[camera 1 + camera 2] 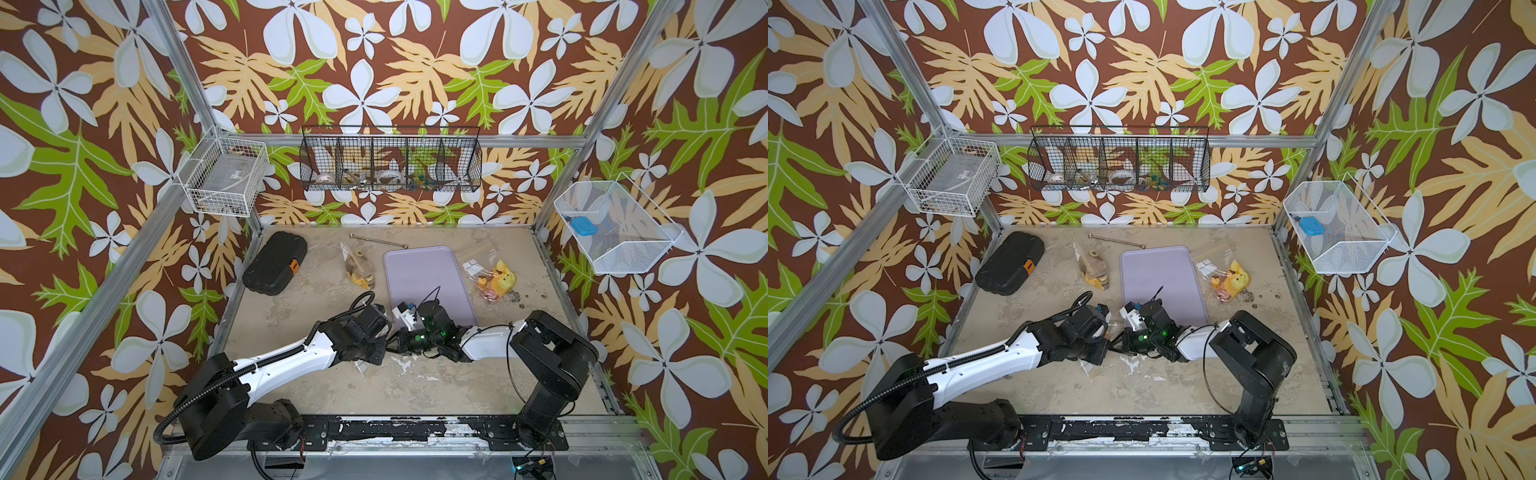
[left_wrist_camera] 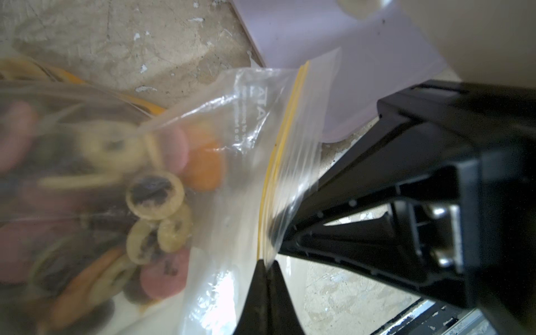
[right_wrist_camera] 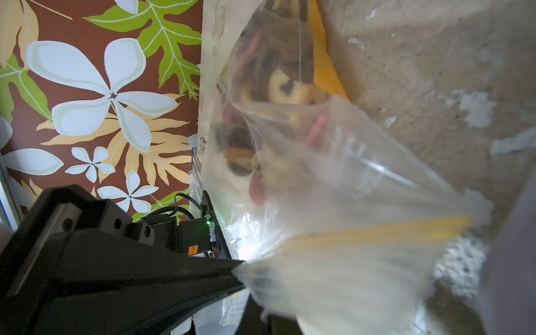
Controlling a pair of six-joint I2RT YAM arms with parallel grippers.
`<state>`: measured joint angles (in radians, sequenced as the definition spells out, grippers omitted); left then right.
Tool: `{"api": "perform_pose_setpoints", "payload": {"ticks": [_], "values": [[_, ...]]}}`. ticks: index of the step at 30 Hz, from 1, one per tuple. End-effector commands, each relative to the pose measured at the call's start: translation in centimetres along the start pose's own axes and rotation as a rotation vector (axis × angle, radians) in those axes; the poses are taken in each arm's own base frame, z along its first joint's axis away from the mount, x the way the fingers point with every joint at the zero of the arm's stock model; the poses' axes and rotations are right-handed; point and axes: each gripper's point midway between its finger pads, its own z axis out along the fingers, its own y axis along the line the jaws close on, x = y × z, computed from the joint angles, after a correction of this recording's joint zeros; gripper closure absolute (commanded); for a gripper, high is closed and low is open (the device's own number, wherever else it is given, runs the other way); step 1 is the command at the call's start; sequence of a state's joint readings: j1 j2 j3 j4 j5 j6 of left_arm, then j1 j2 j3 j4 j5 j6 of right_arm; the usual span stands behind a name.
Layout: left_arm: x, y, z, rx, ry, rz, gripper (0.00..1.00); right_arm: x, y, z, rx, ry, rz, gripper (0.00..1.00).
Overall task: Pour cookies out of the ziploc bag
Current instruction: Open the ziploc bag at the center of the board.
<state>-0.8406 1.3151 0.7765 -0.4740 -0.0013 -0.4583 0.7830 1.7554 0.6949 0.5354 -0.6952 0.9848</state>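
The left gripper (image 2: 265, 271) is squeezed shut on the edge of the ziploc bag (image 2: 226, 121), right by the yellow zip strip (image 2: 285, 136). The right gripper (image 3: 239, 269) is squeezed shut on the same edge, very close to it. In both top views the two grippers meet in the lower middle of the frame, just beside the near corner of the purple tray (image 1: 428, 270). The arms hide most of the bag there.

The cookies (image 2: 155, 194) are all inside the bag. They are small and round. Some are pink, some orange, and some pale with dark middles. They are piled in the part of the bag away from the zip.

I think both grippers hold the mouth end because that is the part that has to open. One pinch on each side could pull the zip apart. I cannot tell if the zip is open or closed now. The bag is kept next to the tray, so I guess the cookies are meant to land on it. I see none on the tray. The plastic looks thin and slippery, so a pinch could slip off.
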Motion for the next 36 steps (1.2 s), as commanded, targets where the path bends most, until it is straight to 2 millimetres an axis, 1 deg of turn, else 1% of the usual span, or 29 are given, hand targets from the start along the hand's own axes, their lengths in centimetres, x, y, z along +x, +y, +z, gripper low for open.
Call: {"api": "perform_pose_setpoints", "payload": {"ticks": [1,9,19,25,28,31,36], "values": [[0.2,0.4,0.0,-0.018,0.005,-0.014,1.00,-0.3,-0.7,0.3,0.051,-0.015,-0.027,1.00],[0.1,1.0,-0.2,-0.051,-0.010,-0.027,1.00,-0.2,-1.5,0.6,0.103,-0.016,-0.035,1.00],[-0.2,1.4,-0.6,-0.070,-0.033,-0.038,1.00,0.1,-3.0,0.2,0.176,-0.029,-0.028,1.00],[-0.5,1.6,-1.0,-0.083,-0.049,-0.042,1.00,0.2,-3.8,-0.8,0.256,-0.034,-0.047,1.00],[-1.1,1.4,-1.6,-0.077,-0.069,-0.042,1.00,0.2,-4.2,-1.9,0.321,-0.046,-0.078,1.00],[-1.9,1.0,-2.7,-0.067,-0.093,-0.038,1.00,0.0,-4.8,-3.0,0.392,-0.059,-0.114,1.00],[-4.0,0.2,-5.3,-0.057,-0.150,-0.037,1.00,-0.4,-5.1,-4.2,0.466,-0.075,-0.153,1.00]]}}
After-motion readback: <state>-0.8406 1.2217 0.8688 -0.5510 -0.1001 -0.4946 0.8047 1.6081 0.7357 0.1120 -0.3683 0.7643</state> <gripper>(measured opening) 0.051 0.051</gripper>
